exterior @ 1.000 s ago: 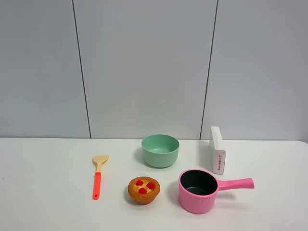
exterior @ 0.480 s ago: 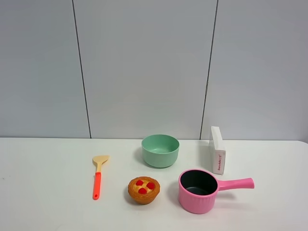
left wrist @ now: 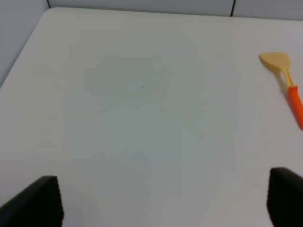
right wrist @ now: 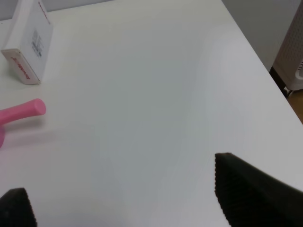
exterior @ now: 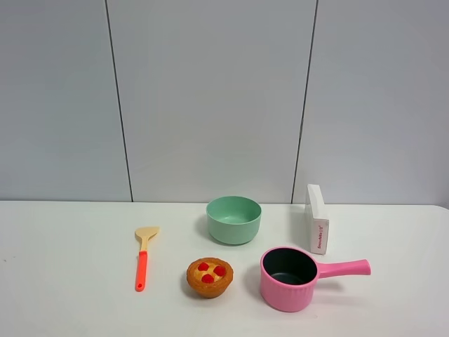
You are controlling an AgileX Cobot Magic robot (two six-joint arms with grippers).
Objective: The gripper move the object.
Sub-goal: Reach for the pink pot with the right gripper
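The pink saucepan (exterior: pixel 287 279) with a dark inside stands on the white table, front right, its straight handle (exterior: pixel 344 267) pointing right. Neither arm shows in the exterior view. In the right wrist view only the handle's end (right wrist: pixel 23 111) shows, well apart from my right gripper (right wrist: pixel 132 198), whose black fingertips (right wrist: pixel 251 189) stand wide apart with nothing between them. My left gripper (left wrist: pixel 161 198) is open and empty over bare table at the left; the saucepan is out of its view.
A mint-green bowl (exterior: pixel 233 219) stands behind the saucepan. A white box (exterior: pixel 317 218) stands upright to its right. A fruit tart (exterior: pixel 209 276) lies left of the saucepan. A yellow spatula with an orange handle (exterior: pixel 143 258) lies further left, also in the left wrist view (left wrist: pixel 284 75).
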